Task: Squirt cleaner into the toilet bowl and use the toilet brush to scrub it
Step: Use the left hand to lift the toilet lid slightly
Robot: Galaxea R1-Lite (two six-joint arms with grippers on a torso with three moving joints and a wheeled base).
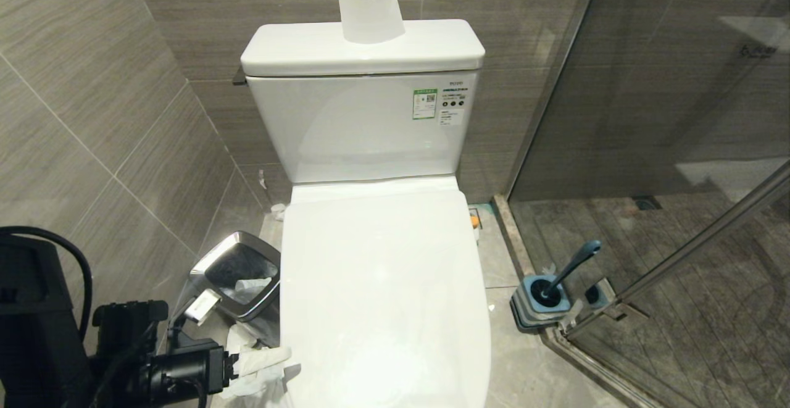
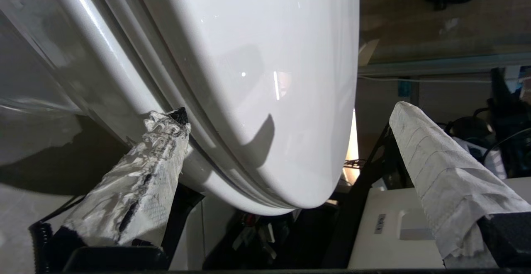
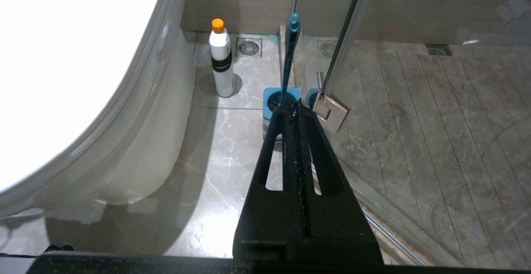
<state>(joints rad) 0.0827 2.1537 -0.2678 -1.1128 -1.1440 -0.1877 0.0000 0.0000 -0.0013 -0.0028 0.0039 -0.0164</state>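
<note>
I have the left end effector spread wide and empty, its fingers straddling the closed toilet lid edge. Right end effector shut, empty; the brush stands upright just ahead.

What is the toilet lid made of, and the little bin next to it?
The toilet lid looks like smooth, glossy white plastic or ceramic; it shines and mirrors the light, so I can't tell which. The bin has a shiny silvery rim that reflects the room, so probably polished metal.
</note>
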